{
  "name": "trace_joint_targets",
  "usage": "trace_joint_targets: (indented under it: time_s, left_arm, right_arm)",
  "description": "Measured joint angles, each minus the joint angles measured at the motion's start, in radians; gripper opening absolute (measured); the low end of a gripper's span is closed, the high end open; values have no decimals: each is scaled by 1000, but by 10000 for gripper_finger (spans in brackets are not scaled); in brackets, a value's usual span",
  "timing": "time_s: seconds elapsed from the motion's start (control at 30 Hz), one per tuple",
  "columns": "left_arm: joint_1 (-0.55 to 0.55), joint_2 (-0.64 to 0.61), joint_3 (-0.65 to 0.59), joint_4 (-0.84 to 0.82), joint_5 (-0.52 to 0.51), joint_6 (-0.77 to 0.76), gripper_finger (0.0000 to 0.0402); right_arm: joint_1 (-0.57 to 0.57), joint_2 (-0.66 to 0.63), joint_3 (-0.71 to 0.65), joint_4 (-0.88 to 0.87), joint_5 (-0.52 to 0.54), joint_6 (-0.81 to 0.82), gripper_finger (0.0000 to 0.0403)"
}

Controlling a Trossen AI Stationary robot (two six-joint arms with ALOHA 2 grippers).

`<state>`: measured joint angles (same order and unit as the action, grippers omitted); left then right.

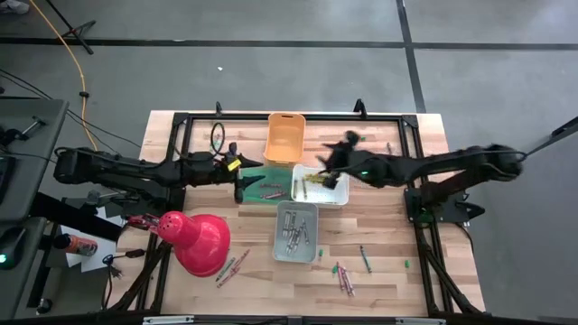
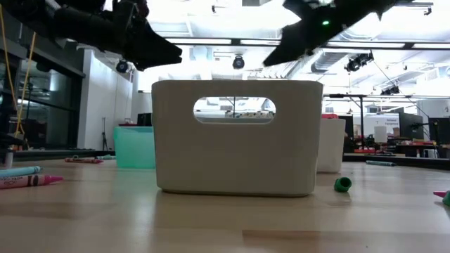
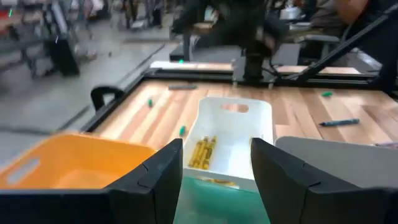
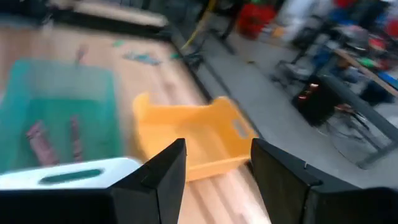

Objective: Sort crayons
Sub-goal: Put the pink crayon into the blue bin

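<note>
Four bins stand mid-table: an orange bin [image 1: 284, 137], a green bin [image 1: 265, 185] holding reddish crayons [image 4: 37, 138], a white bin [image 1: 321, 183] holding yellow crayons [image 3: 204, 152], and a grey bin [image 1: 296, 231] holding grey ones. Loose crayons [image 1: 343, 275] lie on the wood near the front edge, and others [image 1: 233, 266] lie beside the lamp. My left gripper [image 1: 242, 181] hovers open over the green bin's left end, facing the white bin. My right gripper [image 1: 327, 161] hangs open in the air above the white bin's far side, and its wrist view faces the orange bin [image 4: 193, 140].
A red lamp [image 1: 194, 239] hangs over the table's front left. A black frame [image 1: 298, 116] runs around the working area. Small green specks [image 1: 406, 263] dot the wood. In the low view the grey bin [image 2: 235, 137] fills the middle, with two crayons [image 2: 28, 181] at the left.
</note>
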<state>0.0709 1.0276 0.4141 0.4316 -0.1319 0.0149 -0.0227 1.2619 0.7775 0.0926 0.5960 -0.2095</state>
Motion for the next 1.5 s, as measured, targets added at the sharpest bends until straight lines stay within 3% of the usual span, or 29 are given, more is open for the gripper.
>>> trace_joint_targets:
  time_s: [0.13, 0.27, 0.37, 0.47, 0.63, 0.9, 1.2, 1.5]
  left_arm:
    - [-63, 69, 117, -215, -73, -127, 177]
    - [-126, 190, 317, -618, -75, -280, 177]
    - [-168, 283, 477, -878, 2, -427, 177]
    - [-221, 360, 607, -1036, 112, -544, 177]
    - [-334, 449, 715, -1099, 121, -726, 177]
    - [-488, 592, 733, -1173, 110, -952, 177]
    - [-587, 727, 733, -1192, 52, -1060, 177]
    - [-633, 818, 733, -1195, 33, -1138, 177]
  right_arm:
    - [-1, -181, -113, 48, 31, 76, 177]
    - [-3, -303, -150, 51, -13, 148, 177]
    - [-3, -349, -158, 49, -51, 191, 177]
    - [-3, -360, -159, 15, -96, 240, 177]
    - [-3, -358, -159, -82, -181, 346, 177]
    - [44, -357, -160, -163, -200, 564, 177]
    - [175, -312, -159, -119, -150, 571, 177]
    - [194, -298, -159, -114, -127, 569, 177]
